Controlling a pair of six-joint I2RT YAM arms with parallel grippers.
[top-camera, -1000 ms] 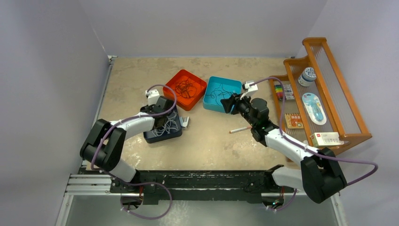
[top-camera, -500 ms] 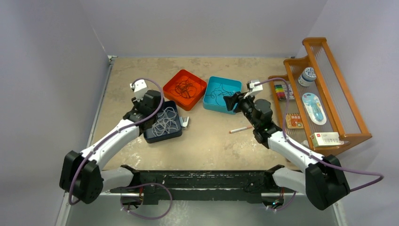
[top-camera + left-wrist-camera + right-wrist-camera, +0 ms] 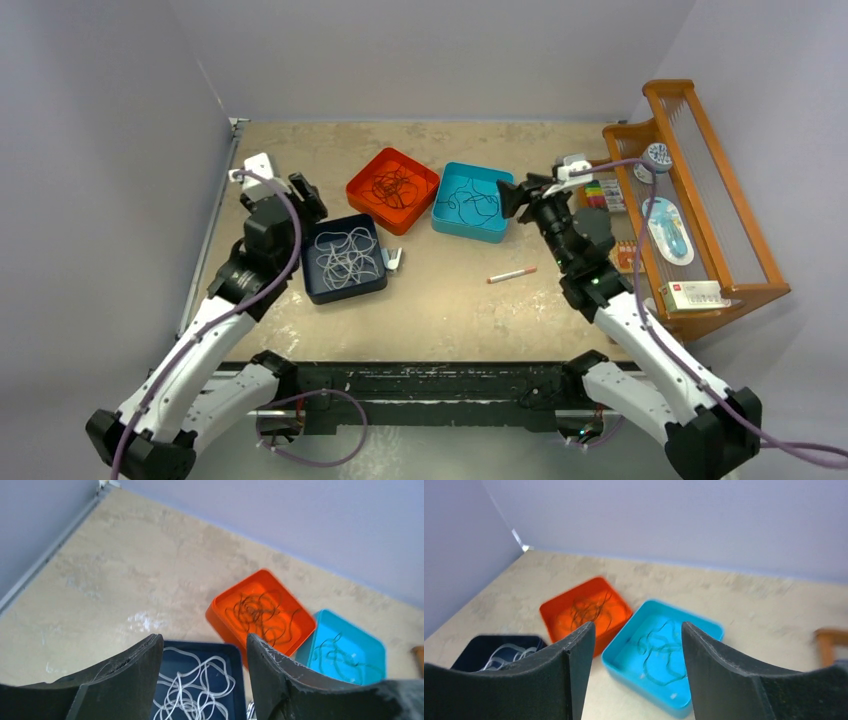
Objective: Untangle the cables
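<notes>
Whitish-grey cables [image 3: 345, 258] lie looped in a navy tray [image 3: 318, 290]. Dark brown cables [image 3: 392, 187] lie in an orange tray [image 3: 362, 190]. Black cables [image 3: 470, 200] lie in a cyan tray [image 3: 470, 232]. My left gripper [image 3: 305, 195] is open and empty, raised off the navy tray's far-left corner; its wrist view [image 3: 204, 640] shows the whitish cables [image 3: 192, 690] below the jaws. My right gripper [image 3: 510, 197] is open and empty, raised beside the cyan tray's right edge; its wrist view [image 3: 638, 627] looks down on the black cables [image 3: 659, 650].
A white-and-orange pen [image 3: 512, 274] lies on the table right of centre. A small metal clip [image 3: 396, 260] sits by the navy tray's right side. A wooden shelf [image 3: 700, 200] with small items stands along the right edge. Walls close the left and back.
My left gripper has lifted off the navy tray and swung back to the left, uncovering the whitish cables. My right gripper has drawn back to the right from the cyan tray.
</notes>
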